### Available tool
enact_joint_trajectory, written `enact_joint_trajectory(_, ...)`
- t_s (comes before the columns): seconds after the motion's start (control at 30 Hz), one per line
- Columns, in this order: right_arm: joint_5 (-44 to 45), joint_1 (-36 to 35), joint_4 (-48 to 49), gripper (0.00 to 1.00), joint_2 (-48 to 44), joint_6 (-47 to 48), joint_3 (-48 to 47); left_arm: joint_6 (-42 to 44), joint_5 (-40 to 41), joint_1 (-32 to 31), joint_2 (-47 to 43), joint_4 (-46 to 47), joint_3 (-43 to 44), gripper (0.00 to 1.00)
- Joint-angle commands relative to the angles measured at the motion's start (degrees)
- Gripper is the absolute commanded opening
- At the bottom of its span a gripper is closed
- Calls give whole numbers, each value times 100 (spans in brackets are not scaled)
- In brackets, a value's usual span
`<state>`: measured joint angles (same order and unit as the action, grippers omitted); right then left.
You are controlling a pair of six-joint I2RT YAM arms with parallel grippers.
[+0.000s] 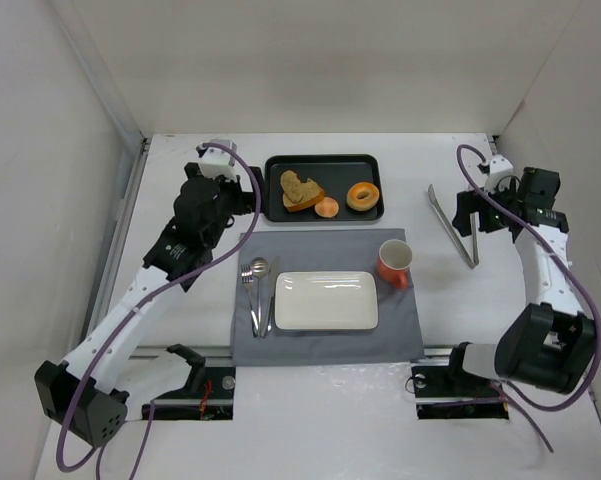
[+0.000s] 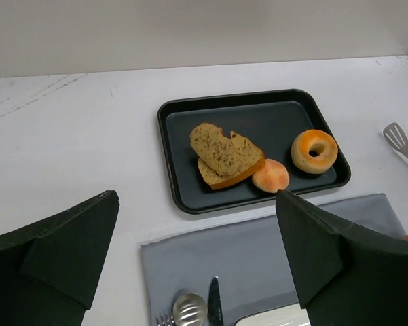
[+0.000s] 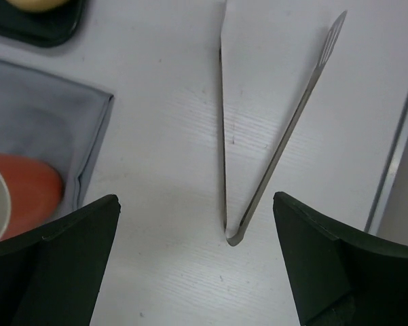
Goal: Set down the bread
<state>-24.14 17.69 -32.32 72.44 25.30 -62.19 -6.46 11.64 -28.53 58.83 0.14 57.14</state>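
On the black tray [image 1: 272, 200], at its near edge, the bread [image 2: 270, 176] is yet to be picked up.

Nothing of the task is judged done. The bun is seen on the tray between the toast slices [image 2: 223, 155] and the donut [image 2: 314, 151], close against the toast. The left gripper [image 2: 195, 197] is spread wide and empty just left of the tray. The right gripper [image 3: 195, 200], likewise open and empty, is hung over the tongs [image 3: 232, 234] well right of the tray. Grasping, carrying and setting down are all left, presumably onto the white plate [image 1: 326, 300] in front of the tray. Little finger room is left by the toast and donut; the cup [image 1: 394, 262] and cutlery [image 1: 258, 290] flank the plate.
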Motion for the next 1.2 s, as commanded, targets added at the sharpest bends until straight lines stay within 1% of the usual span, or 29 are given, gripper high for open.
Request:
enact_joint_trajectory(0.0, -592, 321, -240, 100, 295, 730, -205, -31, -126, -38, -240, 170, 183, 100)
enact_joint_trajectory(0.07, -592, 375, -240, 100, 724, 809, -276, -31, -127, -38, -240, 170, 183, 100)
enact_joint_trajectory(0.2, -592, 428, -302, 97, 1200, 810, -337, -83, -232, -38, -302, 170, 183, 100)
enact_joint_trajectory(0.53, -372, 428, -47, 97, 2097, 757, -741, -136, -346, -38, -416, 223, 236, 100)
enact_joint_trajectory(0.8, -135, 428, 76, 97, 2599, 704, -1005, -136, -399, -38, -469, 223, 236, 100)
enact_joint_trajectory(1.17, 217, 428, 287, 97, 3117, 757, -1058, -136, -399, -38, -416, 223, 236, 100)
